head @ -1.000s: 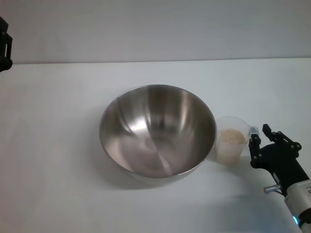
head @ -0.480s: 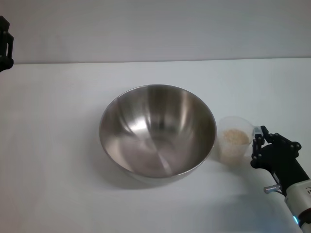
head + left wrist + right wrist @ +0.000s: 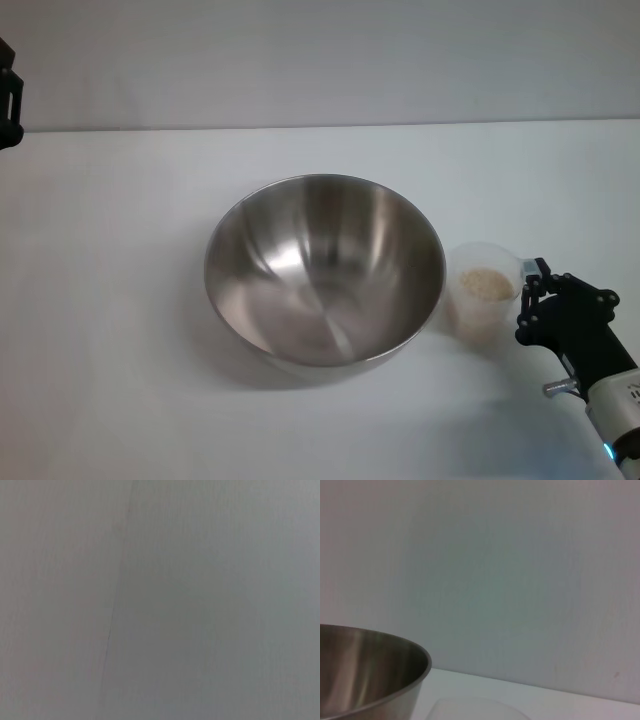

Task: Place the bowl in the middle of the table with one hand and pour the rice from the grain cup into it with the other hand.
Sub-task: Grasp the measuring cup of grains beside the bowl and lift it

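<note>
**Right gripper at the cup's handle**

From the head view we see the bowl [image 3: 325, 270] standing mid-table [image 3: 120, 300], empty. Just to its right stands the grain cup [image 3: 483, 303], upright, with rice [image 3: 484, 285] inside. The right gripper [image 3: 530, 292] pinches the cup's handle. The left gripper [image 3: 8, 105] sits at the far left edge; we cannot tell its state.

The left wrist view shows only a blank grey surface.

In the right wrist view we see the bowl's rim and the cup's lip. No writing is readable.

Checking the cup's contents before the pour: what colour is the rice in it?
Pale cream, off-white rice, clearest in the head view.
</note>
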You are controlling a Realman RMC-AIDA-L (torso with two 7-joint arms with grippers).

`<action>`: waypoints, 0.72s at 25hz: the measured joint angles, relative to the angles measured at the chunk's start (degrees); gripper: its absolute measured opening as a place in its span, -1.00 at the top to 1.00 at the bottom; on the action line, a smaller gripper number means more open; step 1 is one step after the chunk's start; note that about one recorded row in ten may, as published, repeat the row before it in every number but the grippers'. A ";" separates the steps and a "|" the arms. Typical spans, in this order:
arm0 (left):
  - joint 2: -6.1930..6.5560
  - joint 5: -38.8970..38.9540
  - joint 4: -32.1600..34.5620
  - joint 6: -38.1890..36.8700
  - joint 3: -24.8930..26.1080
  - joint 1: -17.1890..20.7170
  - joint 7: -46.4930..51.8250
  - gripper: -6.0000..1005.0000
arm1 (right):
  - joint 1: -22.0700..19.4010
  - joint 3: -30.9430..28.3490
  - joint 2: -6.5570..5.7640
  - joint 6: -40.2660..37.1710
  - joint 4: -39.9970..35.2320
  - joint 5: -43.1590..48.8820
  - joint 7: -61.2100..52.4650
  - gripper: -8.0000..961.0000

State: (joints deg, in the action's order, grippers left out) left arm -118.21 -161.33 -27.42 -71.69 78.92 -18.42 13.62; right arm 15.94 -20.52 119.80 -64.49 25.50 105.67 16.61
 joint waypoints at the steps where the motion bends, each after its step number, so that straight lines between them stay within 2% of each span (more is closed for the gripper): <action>1: 0.00 0.01 0.00 -0.11 0.00 0.05 0.00 -0.02 | 0.05 -0.02 0.00 -0.02 -0.05 -0.02 0.00 0.86; 10: -0.09 0.00 0.00 -0.32 0.00 0.14 0.00 -0.02 | 0.05 -0.61 0.04 -0.34 -0.49 -0.04 -0.25 0.93; 18: -0.10 -0.04 0.00 -0.38 0.00 0.15 0.00 -0.03 | -0.41 -0.80 0.09 -4.03 -1.97 -0.12 -3.76 0.94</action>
State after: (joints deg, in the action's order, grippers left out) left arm -118.30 -161.36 -27.42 -72.07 78.92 -18.27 13.62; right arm 15.53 -21.32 119.88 -68.52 23.53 105.56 12.85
